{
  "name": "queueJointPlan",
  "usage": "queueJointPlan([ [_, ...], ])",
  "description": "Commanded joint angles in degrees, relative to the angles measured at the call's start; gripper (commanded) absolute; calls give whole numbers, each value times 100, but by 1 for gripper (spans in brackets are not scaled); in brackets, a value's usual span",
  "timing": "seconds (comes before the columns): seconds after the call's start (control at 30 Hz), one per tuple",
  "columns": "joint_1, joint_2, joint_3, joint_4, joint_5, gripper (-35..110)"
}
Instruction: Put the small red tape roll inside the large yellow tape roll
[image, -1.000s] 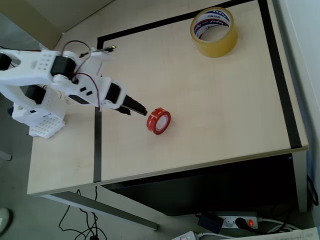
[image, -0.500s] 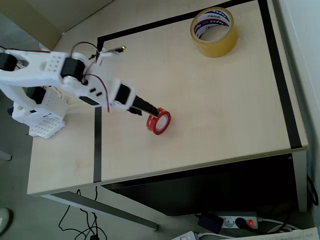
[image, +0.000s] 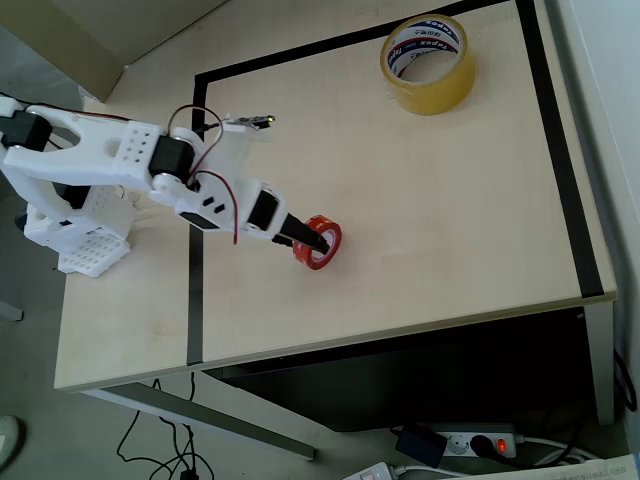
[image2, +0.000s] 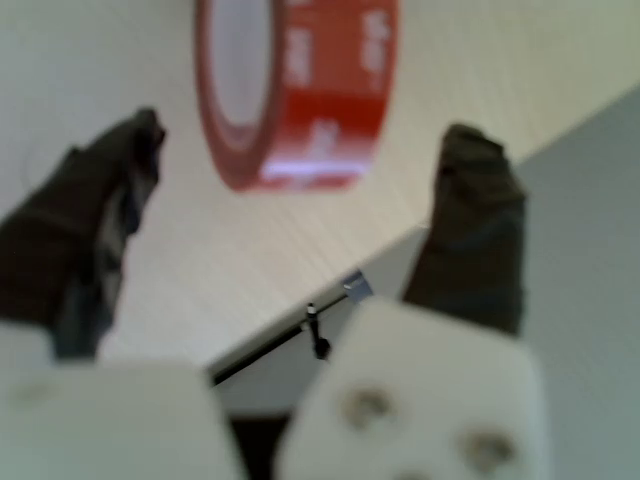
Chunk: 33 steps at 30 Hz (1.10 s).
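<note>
Wrist view: red roll (image2: 300, 90) btwn spread fingers (image2: 90, 230).

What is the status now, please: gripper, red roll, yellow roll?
Gripper open, fingers either side of the small red tape roll, not yet closed on it. Red roll standing on edge. Large yellow tape roll far off at table corner, path between clear.

Two tape rolls, lying well apart on the table.
Small red tape roll (image: 318, 242): standing on edge, mid-table, whitish core showing. Large yellow tape roll (image: 428, 64): lying flat near the far edge, printed core facing up.
</note>
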Motion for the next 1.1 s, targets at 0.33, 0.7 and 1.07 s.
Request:
queueJointPlan([
  [0.33,-53,26,-1046,308,-272,0],
  [0.7,-466,-18,-1811,1028,-580,0],
  [1.07,-536,132,-1415,475,-580,0],
])
